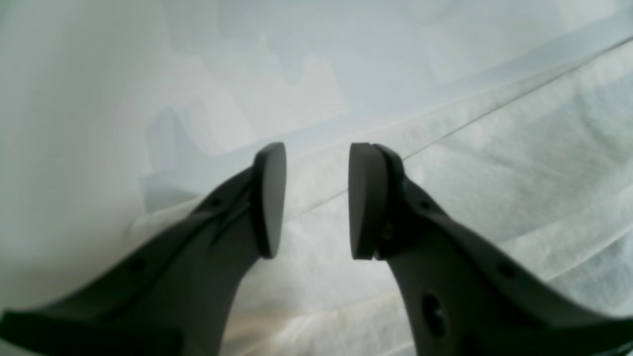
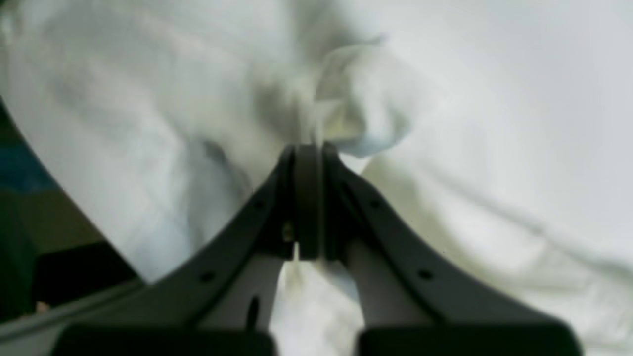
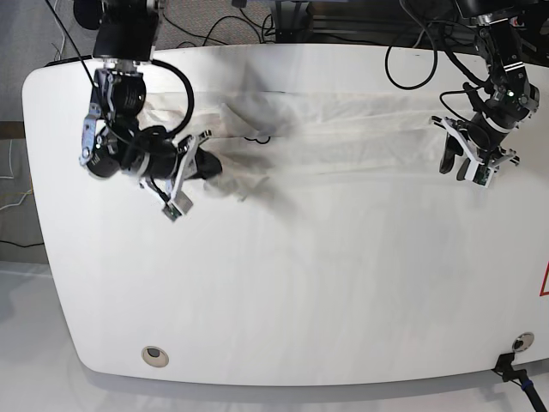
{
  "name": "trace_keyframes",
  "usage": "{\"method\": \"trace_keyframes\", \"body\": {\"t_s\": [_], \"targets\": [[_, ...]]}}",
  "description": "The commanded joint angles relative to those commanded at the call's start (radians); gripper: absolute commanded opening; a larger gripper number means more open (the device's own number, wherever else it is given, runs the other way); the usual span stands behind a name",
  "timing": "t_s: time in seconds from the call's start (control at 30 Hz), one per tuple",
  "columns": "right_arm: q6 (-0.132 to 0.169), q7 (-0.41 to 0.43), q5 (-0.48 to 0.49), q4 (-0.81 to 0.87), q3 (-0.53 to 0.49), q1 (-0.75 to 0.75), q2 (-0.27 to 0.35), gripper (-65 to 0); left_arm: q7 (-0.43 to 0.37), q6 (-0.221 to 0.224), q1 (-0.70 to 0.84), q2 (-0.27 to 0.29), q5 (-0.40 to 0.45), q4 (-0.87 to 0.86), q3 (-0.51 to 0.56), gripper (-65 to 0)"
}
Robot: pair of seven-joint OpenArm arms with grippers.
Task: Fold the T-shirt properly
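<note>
The T-shirt (image 3: 326, 116) lies stretched in a long, narrow band across the far part of the white bench (image 3: 283, 283), with its white side showing and a small black curved print in sight. One end is bunched and wrinkled where the right claw (image 2: 307, 148) is clamped on a gathered tuft of cloth. The other end lies flat near the left claw (image 1: 316, 198), whose pads stand apart above a hemmed edge, holding nothing.

The main risk sits with that one-sided hold. If the right claw pulls while the other end lies free, the band will likely drag and twist across the bench rather than fold, and the wrinkles near the grip could be pressed into the fold. The pinched tuft looks small, so it may slip out under tension. The left claw may also close on only the top layer, or on bare bench, since white cloth on white makes the edge hard to find
</note>
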Motion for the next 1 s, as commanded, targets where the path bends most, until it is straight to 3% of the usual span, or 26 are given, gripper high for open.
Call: {"method": "trace_keyframes", "body": {"t_s": [0.17, 0.47, 0.73, 1.0], "targets": [[0.008, -0.062, 0.000, 0.028, -0.002, -0.064, 0.061, -65.0, 0.000, 0.000, 0.000, 0.000, 0.000, -0.002, 0.002, -45.1], [0.008, -0.062, 0.005, 0.028, -0.002, -0.123, 0.100, -65.0, 0.000, 0.000, 0.000, 0.000, 0.000, -0.002, 0.003, -45.1], [0.002, -0.062, 0.287, 0.026, -0.002, -0.152, 0.175, -65.0, 0.000, 0.000, 0.012, 0.000, 0.000, -0.002, 0.003, -45.1], [0.008, -0.062, 0.298, 0.028, -0.003, -0.184, 0.180, -65.0, 0.000, 0.000, 0.012, 0.000, 0.000, -0.003, 0.003, -45.1]]}}
